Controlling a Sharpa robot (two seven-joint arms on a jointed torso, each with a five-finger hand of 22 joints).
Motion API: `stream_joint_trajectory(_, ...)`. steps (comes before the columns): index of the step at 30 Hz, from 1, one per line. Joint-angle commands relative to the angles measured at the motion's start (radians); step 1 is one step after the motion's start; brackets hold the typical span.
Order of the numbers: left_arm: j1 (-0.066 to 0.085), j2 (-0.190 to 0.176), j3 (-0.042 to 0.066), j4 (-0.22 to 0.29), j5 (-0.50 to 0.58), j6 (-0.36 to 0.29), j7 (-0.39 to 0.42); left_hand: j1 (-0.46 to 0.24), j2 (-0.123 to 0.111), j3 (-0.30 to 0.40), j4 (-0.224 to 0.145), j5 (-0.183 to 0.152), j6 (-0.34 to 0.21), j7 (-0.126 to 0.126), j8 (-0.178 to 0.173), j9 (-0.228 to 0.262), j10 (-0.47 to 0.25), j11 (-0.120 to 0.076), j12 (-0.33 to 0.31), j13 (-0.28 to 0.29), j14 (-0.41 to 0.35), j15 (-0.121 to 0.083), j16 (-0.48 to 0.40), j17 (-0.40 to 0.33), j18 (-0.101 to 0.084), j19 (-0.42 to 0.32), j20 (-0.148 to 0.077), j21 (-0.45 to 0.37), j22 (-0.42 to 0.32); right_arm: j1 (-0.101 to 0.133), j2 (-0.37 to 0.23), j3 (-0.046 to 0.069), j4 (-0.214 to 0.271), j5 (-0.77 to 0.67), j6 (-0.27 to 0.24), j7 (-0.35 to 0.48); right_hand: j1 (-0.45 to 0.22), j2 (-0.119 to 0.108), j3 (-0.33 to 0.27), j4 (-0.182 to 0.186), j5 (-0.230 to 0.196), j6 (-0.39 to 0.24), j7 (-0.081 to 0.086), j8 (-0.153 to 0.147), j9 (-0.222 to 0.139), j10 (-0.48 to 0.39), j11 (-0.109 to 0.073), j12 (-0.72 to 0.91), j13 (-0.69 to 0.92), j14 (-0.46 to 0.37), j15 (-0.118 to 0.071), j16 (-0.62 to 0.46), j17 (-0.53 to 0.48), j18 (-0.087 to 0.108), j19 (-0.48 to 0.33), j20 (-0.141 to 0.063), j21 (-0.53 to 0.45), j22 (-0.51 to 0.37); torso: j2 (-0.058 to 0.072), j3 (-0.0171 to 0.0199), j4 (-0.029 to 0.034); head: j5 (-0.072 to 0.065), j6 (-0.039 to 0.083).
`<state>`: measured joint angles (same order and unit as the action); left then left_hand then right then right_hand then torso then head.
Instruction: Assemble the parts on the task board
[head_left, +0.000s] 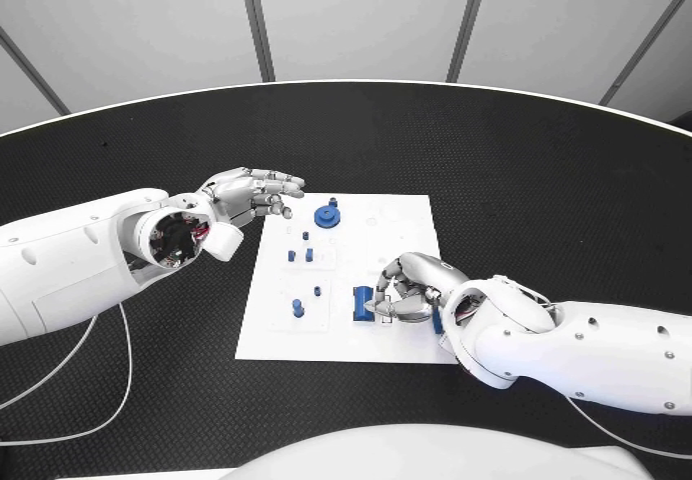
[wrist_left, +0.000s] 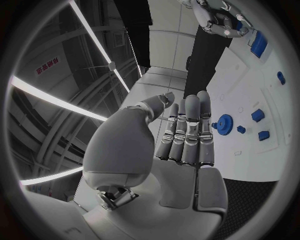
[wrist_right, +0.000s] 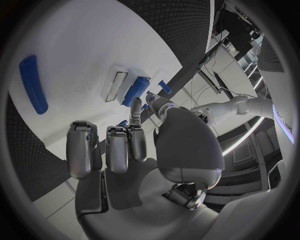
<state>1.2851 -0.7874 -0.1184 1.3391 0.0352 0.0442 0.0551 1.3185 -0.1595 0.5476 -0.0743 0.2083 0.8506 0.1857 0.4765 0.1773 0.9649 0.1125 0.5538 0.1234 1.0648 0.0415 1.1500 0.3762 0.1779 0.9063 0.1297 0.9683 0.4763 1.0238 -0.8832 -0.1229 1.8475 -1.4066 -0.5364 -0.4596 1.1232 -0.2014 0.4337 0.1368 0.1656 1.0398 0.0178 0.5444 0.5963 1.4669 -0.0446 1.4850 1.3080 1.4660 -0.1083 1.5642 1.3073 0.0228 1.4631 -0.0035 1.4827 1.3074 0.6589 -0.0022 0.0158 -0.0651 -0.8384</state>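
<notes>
The white board (head_left: 397, 215) lies in the middle of the black table (head_left: 548, 160), and it serves as the landmark here. The right robot hand (head_left: 408, 285) hovers over the board's near right part, fingers curled around nothing in the air above a flat blue bar (head_left: 362, 303) and another blue piece at its far side. The left robot hand (head_left: 257, 195) hovers just off the board's far left corner, fingers straight and together, holding nothing. Close to it, on the board's far edge, stands a blue gear (head_left: 330, 215), and small blue pegs (head_left: 307, 255) stand in a cluster in the board's left half, with one more peg (head_left: 297, 307) nearer the near left corner. The main risk, as I judge it, is the right robot hand's grasp: if the fingers close unevenly on the bar, it may twist or slide across the smooth board instead of lifting. A loose board could also shift under that push, disturbing the pegs. The left robot hand, if it sweeps inward carelessly, could knock the gear off its seat.
</notes>
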Motion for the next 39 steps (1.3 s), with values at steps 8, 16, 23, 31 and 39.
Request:
stream_joint_trajectory(8, 0.0, -0.01, 0.0, 0.003, 0.0, -0.004, 0.003, 0.001, 0.007, -0.005, 0.0, 0.003, -0.005, -0.002, 0.002, -0.001, -0.007, 0.001, 0.006, 0.001, -0.007, -0.002, 0.003, -0.001, 0.007, 0.004, 0.001, -0.006, -0.001, 0.0, -0.173, -0.001, 0.086, 0.011, -0.101, 0.061, 0.015, -0.01, 0.027, -0.008, 0.017, -0.089, 0.056, -0.106, -0.049, 0.057, 0.038, -0.028, 0.198, 0.101, 0.033, -0.003, 0.245, 0.004, 0.079, 0.024, -0.033, 0.2, -0.003, 0.0003, -0.0061, -0.011, 0.004)
stream_joint_trajectory(16, 0.0, -0.013, 0.0, 0.001, 0.0, -0.005, 0.006, 0.0, 0.007, -0.006, 0.001, 0.003, -0.005, -0.002, 0.002, -0.001, -0.007, 0.001, 0.007, 0.001, -0.007, -0.002, 0.004, -0.001, 0.007, 0.004, 0.002, -0.006, -0.002, -0.001, -0.267, -0.016, 0.095, 0.013, -0.106, 0.05, 0.01, -0.014, 0.025, -0.007, 0.016, -0.093, 0.064, -0.127, -0.058, 0.055, 0.046, -0.033, 0.196, 0.101, 0.04, -0.003, 0.245, 0.004, 0.078, 0.03, -0.036, 0.2, -0.007, 0.0039, -0.0174, -0.03, 0.005)
stream_joint_trajectory(23, 0.0, -0.012, 0.0, 0.001, 0.0, -0.002, 0.006, 0.0, 0.007, -0.006, 0.001, 0.003, -0.005, -0.002, 0.002, -0.001, -0.007, 0.001, 0.007, 0.001, -0.007, -0.002, 0.004, -0.001, 0.007, 0.004, 0.002, -0.006, -0.002, -0.003, -0.282, -0.031, 0.076, -0.013, -0.108, 0.002, 0.005, -0.013, 0.024, -0.004, 0.02, -0.087, 0.065, -0.13, -0.06, 0.054, 0.047, -0.035, 0.195, 0.1, 0.041, -0.003, 0.244, 0.005, 0.077, 0.033, -0.038, 0.198, -0.007, 0.007, -0.0219, -0.032, 0.003)
stream_joint_trajectory(31, 0.0, -0.015, 0.0, 0.002, 0.0, -0.002, 0.006, 0.0, 0.007, -0.006, 0.001, 0.003, -0.005, -0.002, 0.002, -0.001, -0.007, 0.001, 0.007, 0.001, -0.007, -0.002, 0.004, -0.001, 0.007, 0.004, 0.002, -0.006, -0.002, -0.008, -0.269, -0.04, 0.057, -0.024, -0.094, -0.03, -0.009, -0.016, 0.017, 0.004, 0.024, -0.076, 0.064, -0.136, -0.062, 0.052, 0.048, -0.04, 0.193, 0.1, 0.043, -0.005, 0.241, 0.006, 0.076, 0.036, -0.044, 0.195, -0.005, 0.006, -0.0207, -0.031, -0.001)
stream_joint_trajectory(39, 0.0, -0.015, 0.0, 0.003, 0.0, -0.001, 0.005, 0.0, 0.007, -0.006, 0.001, 0.003, -0.005, -0.002, 0.002, -0.001, -0.007, 0.001, 0.007, 0.001, -0.007, -0.002, 0.004, -0.001, 0.007, 0.004, 0.002, -0.006, -0.002, -0.016, -0.252, -0.042, 0.056, -0.025, -0.077, -0.037, -0.018, -0.018, 0.009, 0.011, 0.023, -0.062, 0.061, -0.137, -0.061, 0.051, 0.046, -0.04, 0.193, 0.1, 0.041, -0.005, 0.24, 0.007, 0.076, 0.037, -0.045, 0.195, -0.006, 0.0049, -0.021, -0.03, -0.005)
